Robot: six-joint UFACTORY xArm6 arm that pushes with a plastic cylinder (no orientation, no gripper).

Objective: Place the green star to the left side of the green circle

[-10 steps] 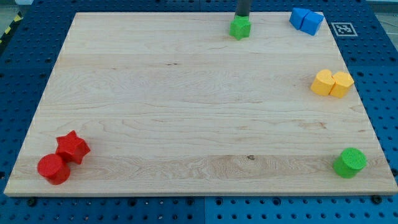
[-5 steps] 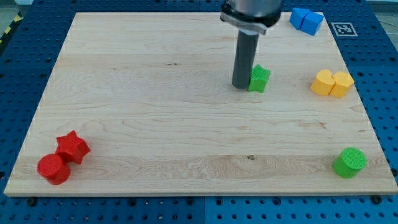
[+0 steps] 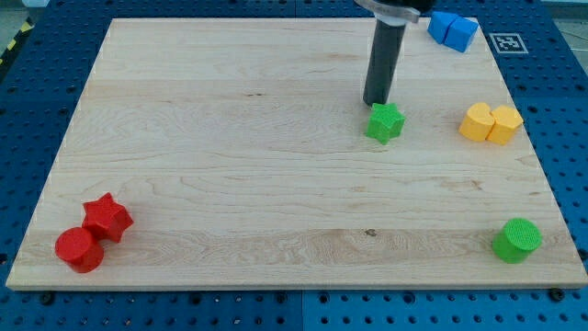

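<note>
A pale wooden board (image 3: 230, 165) lies on a blue pegboard bench, and my tip (image 3: 376, 103), a bare rod with no claw to open or hold anything, sits just behind the green star (image 3: 385, 122) at its far side. The push looks mid-course: the star must travel nearer and rightward to stop left of the green circle (image 3: 517, 240) in the near right corner. That path looks clear; the yellow blocks (image 3: 491, 122), blue blocks (image 3: 453, 29) and red blocks (image 3: 94, 233) stand aside.
</note>
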